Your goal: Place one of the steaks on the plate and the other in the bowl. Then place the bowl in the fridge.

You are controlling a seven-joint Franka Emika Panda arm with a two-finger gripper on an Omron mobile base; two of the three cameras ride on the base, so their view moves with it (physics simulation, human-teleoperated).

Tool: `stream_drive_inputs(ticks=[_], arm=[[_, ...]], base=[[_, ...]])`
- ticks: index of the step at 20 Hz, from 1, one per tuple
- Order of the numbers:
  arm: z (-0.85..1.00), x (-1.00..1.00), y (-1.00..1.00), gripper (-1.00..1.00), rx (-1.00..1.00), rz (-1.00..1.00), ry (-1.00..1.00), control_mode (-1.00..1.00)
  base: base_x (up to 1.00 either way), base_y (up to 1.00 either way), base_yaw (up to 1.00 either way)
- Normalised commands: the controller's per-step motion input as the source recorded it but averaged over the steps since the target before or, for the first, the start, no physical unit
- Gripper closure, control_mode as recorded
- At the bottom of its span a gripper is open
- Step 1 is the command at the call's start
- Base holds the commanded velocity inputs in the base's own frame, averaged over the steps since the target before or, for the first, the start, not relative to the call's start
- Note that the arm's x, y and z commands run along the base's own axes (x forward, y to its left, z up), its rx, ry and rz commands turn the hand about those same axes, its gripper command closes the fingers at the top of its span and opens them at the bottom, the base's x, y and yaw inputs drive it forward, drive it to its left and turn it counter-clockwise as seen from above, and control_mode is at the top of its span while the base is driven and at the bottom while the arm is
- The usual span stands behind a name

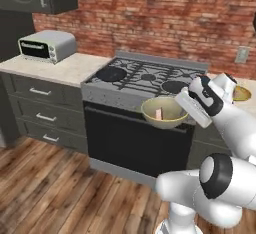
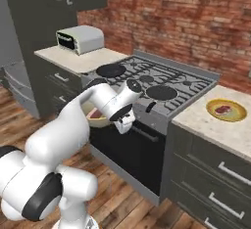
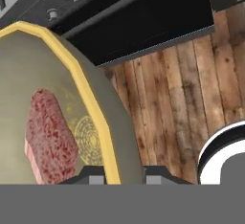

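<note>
The tan-yellow bowl (image 1: 162, 112) hangs in the air in front of the oven door, about level with the stove's front edge. One steak (image 1: 159, 113) lies inside it, and the hand view shows that steak (image 3: 48, 137) against the bowl's pale inside. My gripper (image 3: 119, 176) is shut on the bowl's yellow rim (image 3: 91, 98), which passes between the two fingertips. The arm covers most of the bowl (image 2: 98, 119) in the right base view. The other steak (image 2: 223, 109) rests on the yellow-rimmed plate (image 2: 235, 116) on the counter right of the stove. The grey fridge (image 2: 17, 88) stands at the far left.
A gas stove (image 1: 145, 75) tops the black oven (image 1: 130, 138) straight ahead. A toaster oven (image 1: 47, 45) sits on the left counter (image 1: 75, 68) above grey drawers (image 1: 42, 103). Wooden floor (image 1: 50, 188) lies open to the left and below the bowl.
</note>
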Motion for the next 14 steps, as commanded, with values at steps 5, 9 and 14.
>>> stream_drive_inputs(ticks=[5,9,14], arm=[[0.00,0.00,0.00,1.00,0.00,0.00,0.00,1.00],[0.00,0.00,0.00,1.00,0.00,0.00,0.00,1.00],[0.00,0.00,0.00,1.00,0.00,0.00,0.00,1.00]], base=[[0.00,0.98,0.57],[0.05,1.00,0.37],[0.46,1.00,0.05]])
